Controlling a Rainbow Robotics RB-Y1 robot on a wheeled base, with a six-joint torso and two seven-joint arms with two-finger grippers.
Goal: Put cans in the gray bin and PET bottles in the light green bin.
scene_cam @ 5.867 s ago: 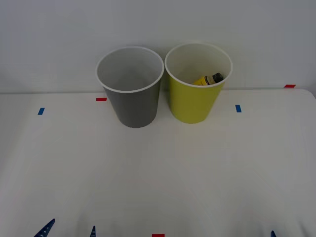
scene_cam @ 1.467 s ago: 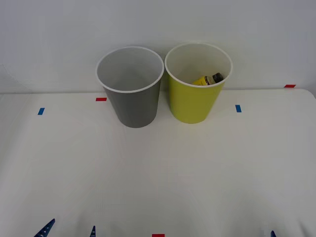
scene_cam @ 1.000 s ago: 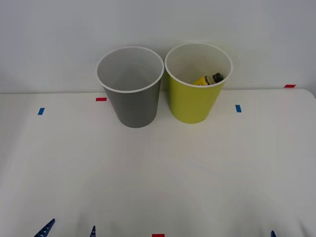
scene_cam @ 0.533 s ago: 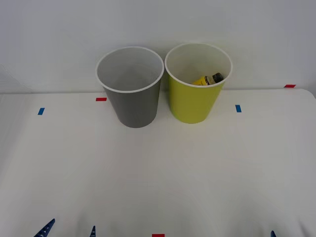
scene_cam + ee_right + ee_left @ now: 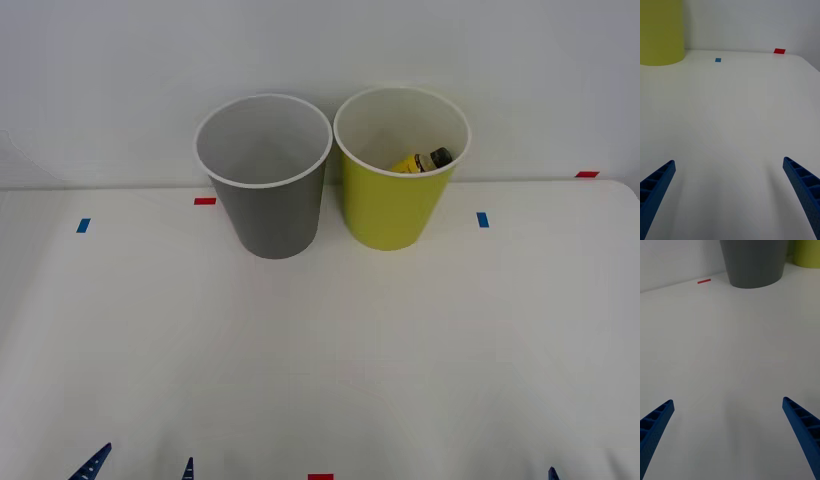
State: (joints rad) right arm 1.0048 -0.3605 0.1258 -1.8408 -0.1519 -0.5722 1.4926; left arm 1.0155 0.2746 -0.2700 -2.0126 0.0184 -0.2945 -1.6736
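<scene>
Blue ribbed fingers of the left gripper (image 5: pixel 728 442) spread wide over the white table (image 5: pixel 320 340), holding nothing; the gray bin (image 5: pixel 265 180) stands well ahead of it. Right gripper (image 5: pixel 728 202) is equally wide and empty, with the light green bin (image 5: pixel 397 170) far ahead, the bottle (image 5: pixel 423 161) lying inside it.

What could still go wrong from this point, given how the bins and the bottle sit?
The gray bin and light green bin stand almost touching, so a drop near the shared rims could land in the wrong one. The PET bottle lies tilted inside the green bin; bumping that light bin might tip it.
</scene>
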